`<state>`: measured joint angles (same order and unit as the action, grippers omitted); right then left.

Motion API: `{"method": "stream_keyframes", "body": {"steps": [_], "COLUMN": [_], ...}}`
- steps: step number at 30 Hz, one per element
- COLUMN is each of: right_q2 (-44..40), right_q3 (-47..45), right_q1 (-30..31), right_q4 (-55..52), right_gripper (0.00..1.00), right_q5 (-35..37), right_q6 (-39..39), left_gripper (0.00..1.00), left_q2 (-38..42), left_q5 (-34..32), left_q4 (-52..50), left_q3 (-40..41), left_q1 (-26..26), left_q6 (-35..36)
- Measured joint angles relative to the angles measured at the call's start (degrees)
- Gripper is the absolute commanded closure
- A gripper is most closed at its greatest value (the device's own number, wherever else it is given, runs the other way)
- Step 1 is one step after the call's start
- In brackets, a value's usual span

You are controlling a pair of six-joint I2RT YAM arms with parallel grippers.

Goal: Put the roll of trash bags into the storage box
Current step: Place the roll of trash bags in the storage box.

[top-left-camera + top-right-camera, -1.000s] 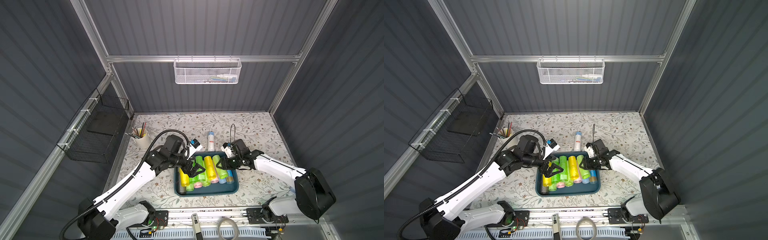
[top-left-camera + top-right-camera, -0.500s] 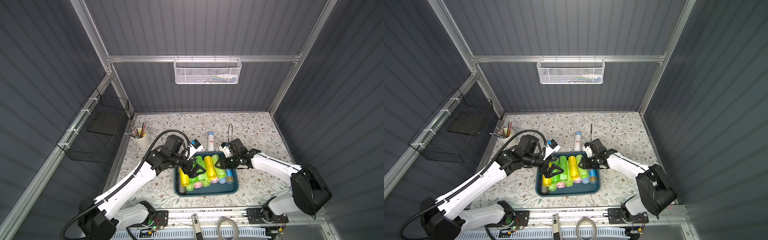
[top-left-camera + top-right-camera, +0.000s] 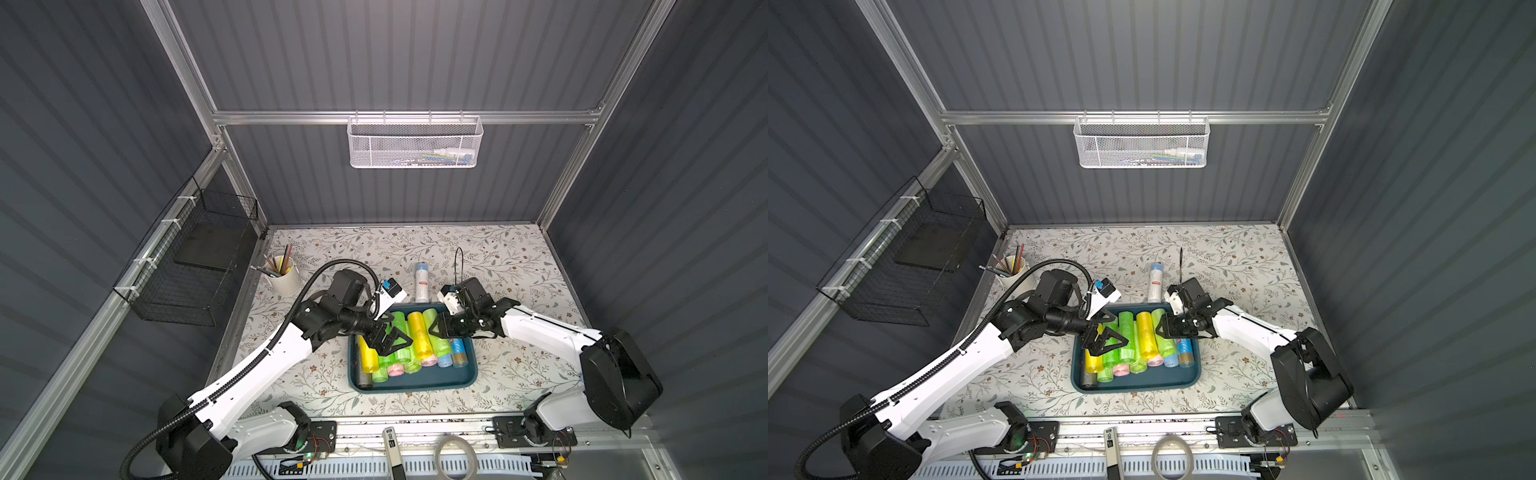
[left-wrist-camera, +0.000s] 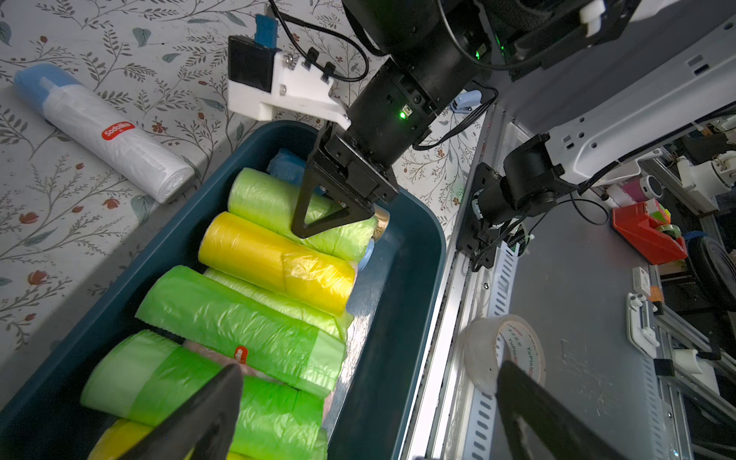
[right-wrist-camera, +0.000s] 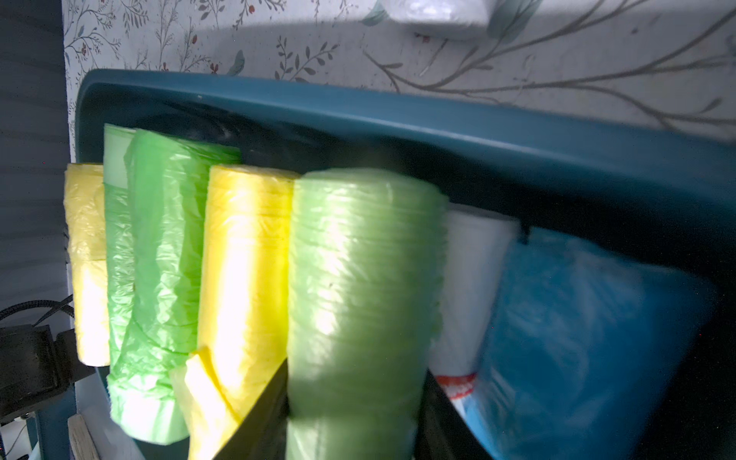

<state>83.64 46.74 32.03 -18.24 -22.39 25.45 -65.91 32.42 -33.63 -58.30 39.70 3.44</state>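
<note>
The storage box (image 3: 415, 384) (image 3: 1133, 384) is a dark teal tray holding several yellow, green, pink and blue rolls side by side. My right gripper (image 3: 436, 328) (image 5: 356, 368) is shut on a pale green roll of trash bags (image 5: 362, 259) (image 3: 440, 347), which lies lengthwise among the others at the box's right side. My left gripper (image 3: 392, 338) (image 4: 368, 370) hovers open over the left rolls with nothing between its fingers. A white roll with a blue end (image 3: 422, 282) (image 4: 111, 135) lies on the table just behind the box.
A cup of pencils (image 3: 284, 272) stands at the back left. A black wire basket (image 3: 195, 266) hangs on the left wall and a white mesh basket (image 3: 415, 143) on the back wall. A tape roll (image 4: 502, 350) lies on the front rail.
My right gripper has moved slightly left over the box with the pale green roll. The left arm has barely moved.
</note>
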Motion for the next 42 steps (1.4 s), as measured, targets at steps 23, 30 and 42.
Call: {"method": "stream_keyframes", "body": {"steps": [23,30,42], "right_q2": [-3.5,-5.4,-6.3], "right_q3": [0.0,0.3,4.3], "right_q1": [0.3,0.3,0.3], "right_q4": [-1.3,-2.5,-3.7], "right_gripper": [0.45,0.43,0.20], "right_q5": [1.9,3.7,6.0], "right_q6": [-0.3,-0.6,-1.7], "left_gripper": [0.00,0.00,0.00], "left_q2": [0.0,0.1,0.4], "left_q5": [0.0,-0.1,-0.6], "left_q4": [0.0,0.0,0.0], "left_q3": [0.0,0.0,0.0], "left_q1": [0.0,0.0,0.0], "left_q6": [0.0,0.0,-0.1]}}
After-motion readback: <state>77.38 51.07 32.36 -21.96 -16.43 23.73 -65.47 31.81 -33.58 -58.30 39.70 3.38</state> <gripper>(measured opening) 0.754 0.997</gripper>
